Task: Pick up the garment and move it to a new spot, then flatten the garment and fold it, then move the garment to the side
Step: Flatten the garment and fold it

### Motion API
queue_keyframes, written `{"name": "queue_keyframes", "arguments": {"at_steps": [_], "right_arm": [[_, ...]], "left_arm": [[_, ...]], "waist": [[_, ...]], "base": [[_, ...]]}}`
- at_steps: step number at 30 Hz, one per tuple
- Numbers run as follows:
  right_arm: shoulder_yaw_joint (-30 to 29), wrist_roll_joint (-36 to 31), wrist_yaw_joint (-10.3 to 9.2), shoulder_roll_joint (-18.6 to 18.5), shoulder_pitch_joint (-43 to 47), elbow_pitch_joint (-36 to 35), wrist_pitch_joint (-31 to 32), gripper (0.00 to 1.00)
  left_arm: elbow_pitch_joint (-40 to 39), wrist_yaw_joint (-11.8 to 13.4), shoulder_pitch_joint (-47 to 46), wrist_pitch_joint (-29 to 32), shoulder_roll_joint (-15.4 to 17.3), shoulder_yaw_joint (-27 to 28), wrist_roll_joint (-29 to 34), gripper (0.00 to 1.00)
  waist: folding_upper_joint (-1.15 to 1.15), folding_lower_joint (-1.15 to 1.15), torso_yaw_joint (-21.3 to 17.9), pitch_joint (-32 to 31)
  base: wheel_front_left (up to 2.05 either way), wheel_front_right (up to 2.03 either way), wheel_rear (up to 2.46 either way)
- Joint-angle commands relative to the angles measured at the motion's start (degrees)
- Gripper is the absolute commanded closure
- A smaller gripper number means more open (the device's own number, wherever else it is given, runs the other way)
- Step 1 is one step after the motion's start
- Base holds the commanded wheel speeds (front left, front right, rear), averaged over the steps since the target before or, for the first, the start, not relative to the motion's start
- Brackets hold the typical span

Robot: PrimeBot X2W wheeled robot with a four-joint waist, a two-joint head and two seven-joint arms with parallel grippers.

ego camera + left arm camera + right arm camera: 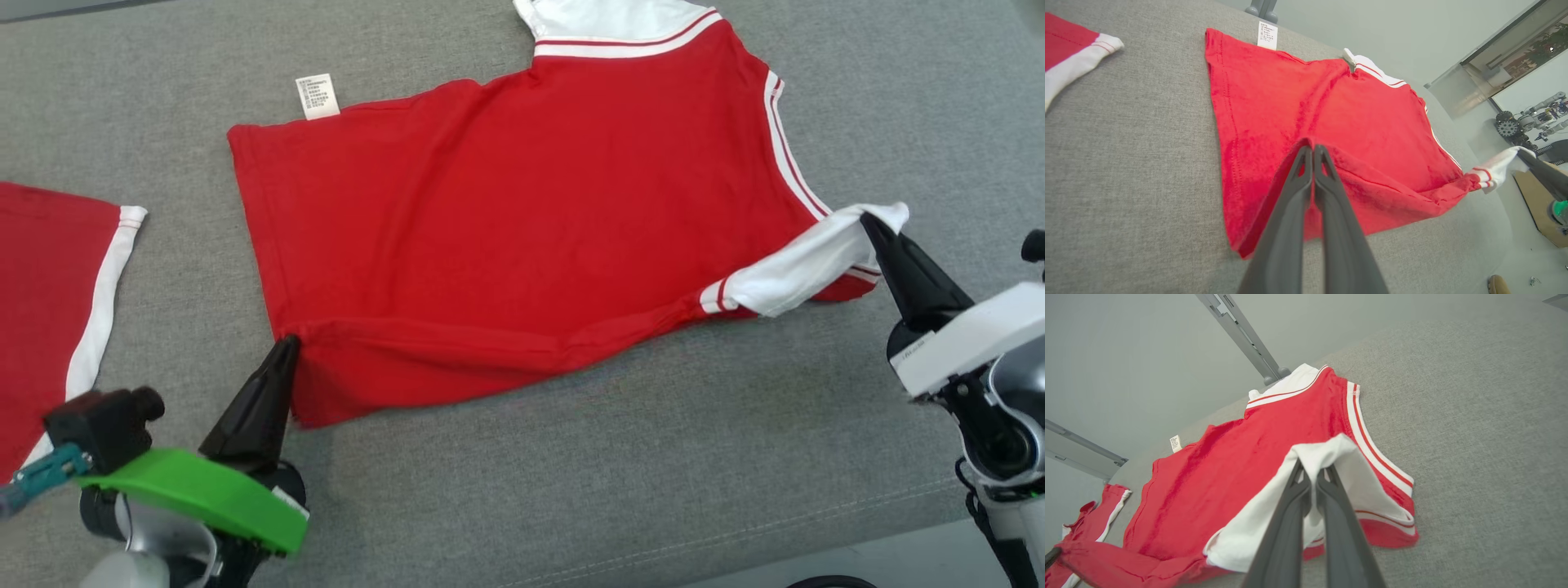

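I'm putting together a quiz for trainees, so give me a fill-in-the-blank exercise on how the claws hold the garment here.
The left claw is shut on the garment's ____ hem.
The right claw pinches its ____ sleeve.
The second red garment lies on the robot's ____ side.
Everything rests on a ____ surface.
Missing words: red; white; left; grey.

Second red garment point(45, 278), grey cloth surface point(571, 474)
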Motion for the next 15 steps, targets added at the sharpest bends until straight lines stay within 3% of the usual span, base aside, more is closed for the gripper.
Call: {"name": "queue_keyframes", "arguments": {"at_steps": [1,9,15], "right_arm": [[0.1,-0.9,0.00,-0.1,-2.1,1.5,0.5,1.00],[3.6,-3.7,0.00,-0.6,-11.4,10.7,2.1,1.00],[5.7,-4.8,0.01,-1.2,-14.6,14.7,0.7,1.00]], "left_arm": [[2.0,-0.4,-2.6,0.7,-1.1,-0.5,0.0,1.00],[15.1,-3.6,-12.9,1.4,-4.5,-2.5,1.5,1.00],[19.3,-4.7,-16.5,1.1,-5.8,-2.8,1.9,1.00]], "waist": [[0.00,0.00,1.1,0.6],[0.00,0.00,3.4,1.6],[0.00,0.00,4.2,2.3]], "base": [[0.00,0.00,0.00],[0.00,0.00,0.00],[0.00,0.00,0.00]]}}
